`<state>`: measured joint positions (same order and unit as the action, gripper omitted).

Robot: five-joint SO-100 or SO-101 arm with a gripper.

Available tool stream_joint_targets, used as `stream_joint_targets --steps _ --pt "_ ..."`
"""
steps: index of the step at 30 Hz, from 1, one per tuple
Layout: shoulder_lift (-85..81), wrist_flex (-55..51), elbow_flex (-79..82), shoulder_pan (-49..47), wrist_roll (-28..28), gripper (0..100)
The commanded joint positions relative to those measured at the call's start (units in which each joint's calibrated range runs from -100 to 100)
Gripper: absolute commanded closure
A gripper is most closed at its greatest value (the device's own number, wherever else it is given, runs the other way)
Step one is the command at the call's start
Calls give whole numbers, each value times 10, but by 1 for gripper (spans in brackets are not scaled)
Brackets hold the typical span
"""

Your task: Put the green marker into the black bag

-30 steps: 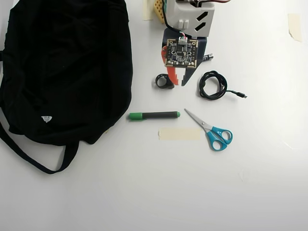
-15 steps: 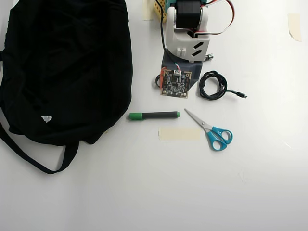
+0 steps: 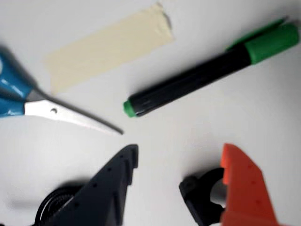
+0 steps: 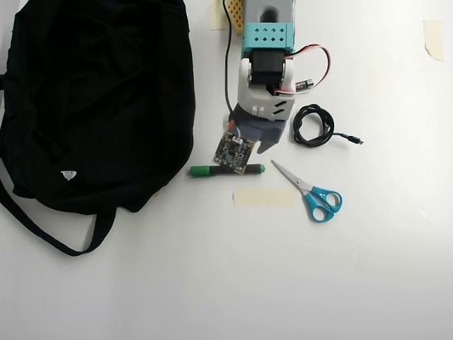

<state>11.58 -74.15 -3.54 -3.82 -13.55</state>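
Observation:
The green marker lies flat on the white table, with a dark barrel, a green cap at the upper right and a green end tip. In the overhead view the marker is partly covered by the wrist's circuit board. My gripper is open just short of the marker, a dark blue finger on the left, an orange finger on the right, and nothing between them. Seen from overhead, the gripper hangs just short of the marker. The black bag fills the left side, apart from the marker.
Blue-handled scissors and a strip of beige tape lie just past the marker. A coiled black cable sits right of the arm. A small black ring-shaped part lies beside the orange finger.
The arm has reached forward from the back of the table, carrying the gripper from over the black ring to just short of the marker. Nothing on the table has moved.

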Motion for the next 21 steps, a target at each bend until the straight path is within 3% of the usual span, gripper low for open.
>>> stream_joint_targets --steps 1,5,21 --pt "-1 8 -23 1 -20 72" --pt "3 6 -23 1 -43 65" --pt "88 14 -129 7 -107 68"
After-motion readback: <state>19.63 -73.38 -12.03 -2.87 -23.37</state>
